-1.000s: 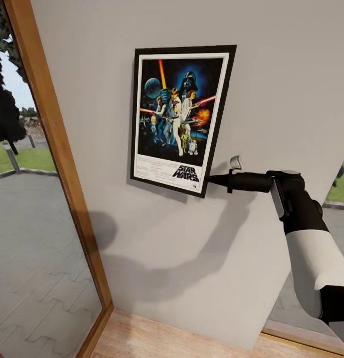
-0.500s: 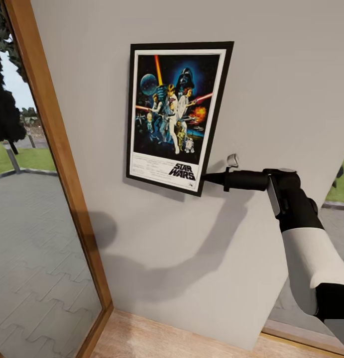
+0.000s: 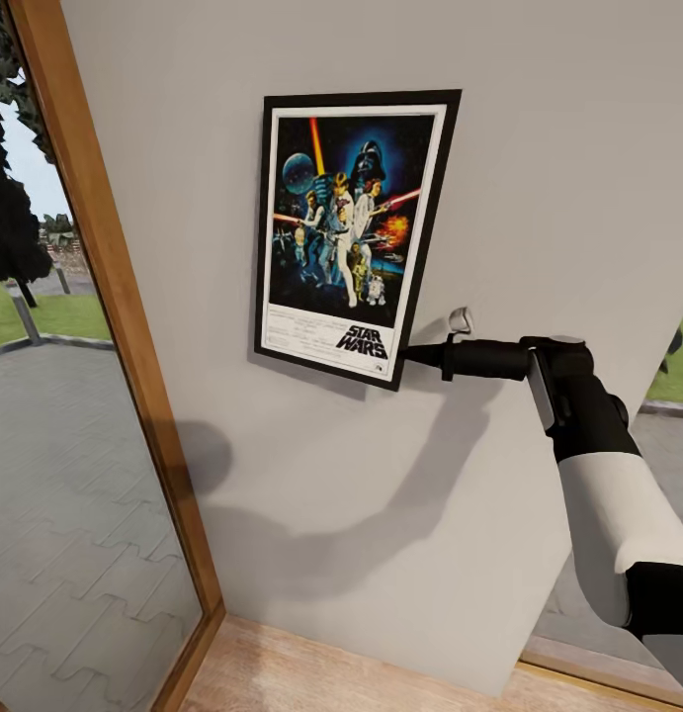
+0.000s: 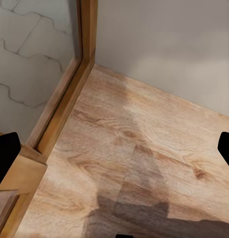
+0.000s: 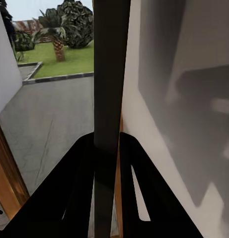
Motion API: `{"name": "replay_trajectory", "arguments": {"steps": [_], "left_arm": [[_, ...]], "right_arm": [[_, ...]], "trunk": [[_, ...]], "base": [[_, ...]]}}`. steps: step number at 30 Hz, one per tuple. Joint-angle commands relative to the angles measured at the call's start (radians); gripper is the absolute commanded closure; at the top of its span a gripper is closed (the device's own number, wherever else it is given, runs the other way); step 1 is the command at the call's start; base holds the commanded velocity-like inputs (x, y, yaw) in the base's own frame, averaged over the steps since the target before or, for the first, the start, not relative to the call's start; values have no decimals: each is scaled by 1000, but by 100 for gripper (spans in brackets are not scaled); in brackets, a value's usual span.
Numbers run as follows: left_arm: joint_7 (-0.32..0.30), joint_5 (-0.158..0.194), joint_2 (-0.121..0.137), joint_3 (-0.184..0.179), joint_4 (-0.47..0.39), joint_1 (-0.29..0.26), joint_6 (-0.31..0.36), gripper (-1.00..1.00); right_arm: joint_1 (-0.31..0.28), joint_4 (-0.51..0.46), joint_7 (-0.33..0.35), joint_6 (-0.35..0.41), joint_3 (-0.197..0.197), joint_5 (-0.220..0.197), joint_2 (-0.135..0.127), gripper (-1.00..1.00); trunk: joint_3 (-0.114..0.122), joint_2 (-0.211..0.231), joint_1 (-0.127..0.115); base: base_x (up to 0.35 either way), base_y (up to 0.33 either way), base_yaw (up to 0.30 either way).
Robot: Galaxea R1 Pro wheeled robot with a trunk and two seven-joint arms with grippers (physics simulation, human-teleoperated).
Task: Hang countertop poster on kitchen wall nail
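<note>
Here we see the tall Star Wars poster with a thin black frame and a white inner border [image 3: 353, 232] held flat against the plain pale grey wall [image 3: 539, 178]. Our right black gripper [image 3: 412, 353] pinches the poster's lower right corner, and the poster reaches up and away to the left from that grip. In the right wrist view, the two black fingers [image 5: 79, 183] are squeezed on the poster's dark edge [image 5: 110, 74], which runs straight out from between them, with the grey wall close beside it.

The poster shows bright people and robots on dark blue, with a dark helmeted face at the top, a round grey moon, a glowing sword and an orange blast. Near the bottom, just left of the gripper, big letters read "STAR WARS". The tiny lines of print beside them are too small for us to read.

Further left of the poster stands a light brown wooden window frame [image 3: 114, 297].

In the left wrist view, our left black gripper [image 4: 114, 148] has its fingers spread wide over a pale wood plank floor [image 4: 144, 148], holding nothing.
</note>
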Motion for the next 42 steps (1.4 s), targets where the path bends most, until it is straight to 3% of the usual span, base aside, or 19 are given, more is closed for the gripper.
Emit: {"name": "replay_trajectory", "arguments": {"steps": [1,42], "left_arm": [[-5,3,0,2,-1,0,4,-100],[-5,3,10,2,-4,0,4,-100]], "right_arm": [[-1,0,8,13,-2,1,0,100],[-1,0,24,14,-1,8,-3,100]], "trunk": [[-2,-2,1],[-2,-2,1]], "base": [[0,0,0],[0,0,0]]}}
